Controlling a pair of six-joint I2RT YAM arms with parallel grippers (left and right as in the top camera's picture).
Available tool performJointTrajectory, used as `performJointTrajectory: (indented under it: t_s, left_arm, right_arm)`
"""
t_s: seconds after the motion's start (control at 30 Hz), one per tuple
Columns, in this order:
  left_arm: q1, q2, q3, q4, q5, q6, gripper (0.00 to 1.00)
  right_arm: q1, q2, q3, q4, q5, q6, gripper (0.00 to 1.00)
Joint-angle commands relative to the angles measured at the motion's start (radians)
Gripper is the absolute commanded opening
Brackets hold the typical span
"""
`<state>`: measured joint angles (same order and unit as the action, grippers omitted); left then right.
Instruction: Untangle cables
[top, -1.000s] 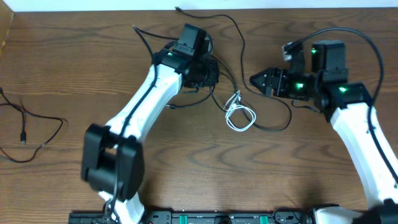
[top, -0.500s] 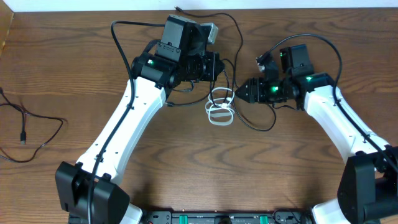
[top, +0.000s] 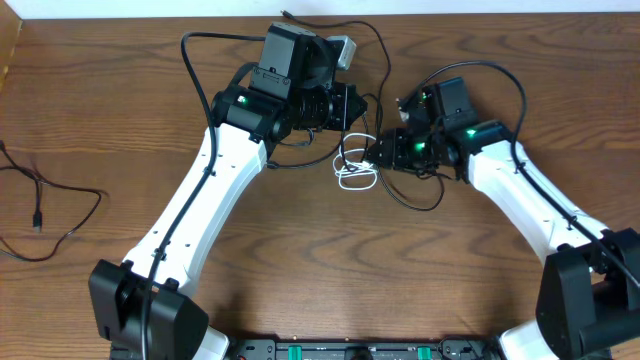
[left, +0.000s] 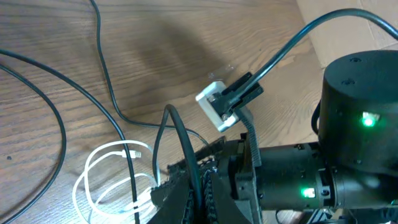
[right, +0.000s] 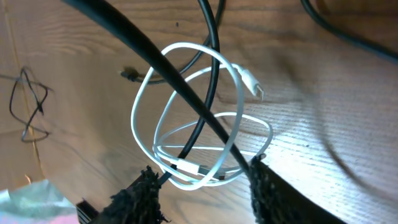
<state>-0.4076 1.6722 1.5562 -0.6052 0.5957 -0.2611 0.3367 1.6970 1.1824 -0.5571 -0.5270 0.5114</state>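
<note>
The white cable hangs coiled above the table in the middle. A long black cable runs down from the far edge and threads through the coil. My left gripper is just above the coil, shut on a strand of the black cable, which runs up out of its jaws. My right gripper is at the coil's right side, open, with its fingers straddling the coil's lower edge and the black strand. A shorter black cable lies alone at the far left.
The two gripper heads are close together over the coil; the right arm's body fills the right of the left wrist view. Thick black arm leads arch over both wrists. The table's far edge is near.
My right gripper has moved left up to the white coil and its fingers have narrowed. The coil has slid left and bunched up. The left arm has lifted and kept its grip.
</note>
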Motion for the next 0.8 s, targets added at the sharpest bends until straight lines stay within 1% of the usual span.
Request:
performJointTrajectory:
  t_s: [0.0,0.27,0.43,0.6,0.77]
  left_arm:
    - [0.000,0.000,-0.003,-0.003,-0.017,0.014,0.08]
    - [0.000,0.000,-0.003,-0.007,-0.017,0.013,0.08]
    - [0.000,0.001,-0.003,-0.007,-0.017,0.014,0.08]
    - [0.000,0.001,-0.003,-0.007,-0.017,0.014,0.08]
    - [0.000,0.001,-0.003,-0.008,-0.040,0.013,0.08]
  right_arm:
    - [0.019,0.007,0.000,-0.001,0.032,0.072,0.39]
    - [0.023,0.014,0.000,-0.014,0.077,0.125,0.27]
    - [0.050,0.058,0.000,0.022,0.080,0.140,0.24]
    - [0.058,0.084,0.000,0.060,0.080,0.154,0.19]
    - [0.055,0.084,0.000,0.069,0.080,0.153,0.03]
